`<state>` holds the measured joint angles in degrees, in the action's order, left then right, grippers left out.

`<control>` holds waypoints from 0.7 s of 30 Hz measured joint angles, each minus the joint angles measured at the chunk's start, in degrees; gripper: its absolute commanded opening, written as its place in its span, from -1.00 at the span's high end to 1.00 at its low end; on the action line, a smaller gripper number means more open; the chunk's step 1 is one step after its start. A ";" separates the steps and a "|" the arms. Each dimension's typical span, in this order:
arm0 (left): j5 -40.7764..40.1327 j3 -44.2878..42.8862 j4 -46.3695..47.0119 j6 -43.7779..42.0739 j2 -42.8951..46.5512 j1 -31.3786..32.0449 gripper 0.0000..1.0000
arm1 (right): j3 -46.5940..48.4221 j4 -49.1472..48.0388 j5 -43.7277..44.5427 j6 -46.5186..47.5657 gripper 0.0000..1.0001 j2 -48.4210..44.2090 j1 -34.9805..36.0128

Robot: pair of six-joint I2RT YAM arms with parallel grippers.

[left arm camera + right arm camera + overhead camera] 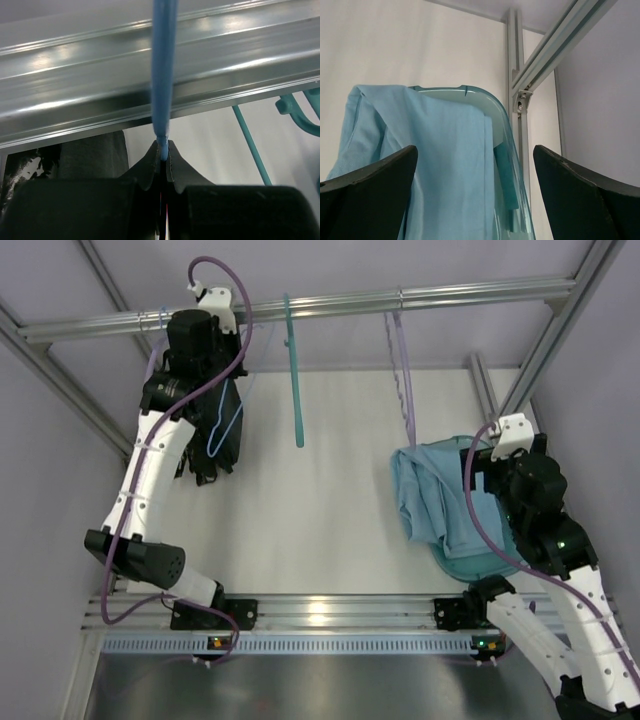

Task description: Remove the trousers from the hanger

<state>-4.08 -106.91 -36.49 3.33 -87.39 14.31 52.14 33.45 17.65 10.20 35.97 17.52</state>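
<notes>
The trousers (437, 502) are light sky-blue cloth, lying bunched over the rim of a clear teal bin (478, 566) at the right. They fill the left of the right wrist view (435, 165). My right gripper (486, 466) hangs just above them, open and empty (475, 155). The hanger (225, 426) is thin pale-blue wire and hangs bare at the left under the rail. My left gripper (198, 340) is up at the rail, shut on the hanger's wire (163, 75), which runs up from between its fingertips (163, 146).
A metal rail (400, 298) crosses the back. A teal-green hanger (296, 370) and a lilac hanger (405, 370) hang from it. A black garment (213, 452) hangs behind the pale-blue hanger. Frame posts (520, 75) stand at the right.
</notes>
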 measured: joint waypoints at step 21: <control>0.11 3.28 0.39 0.74 0.68 1.16 -0.61 | 1.31 4.17 -3.04 -1.44 -0.99 -1.84 -0.07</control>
<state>-3.97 -103.63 -36.10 4.08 -86.72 15.46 53.45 37.63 14.61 8.75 34.13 17.45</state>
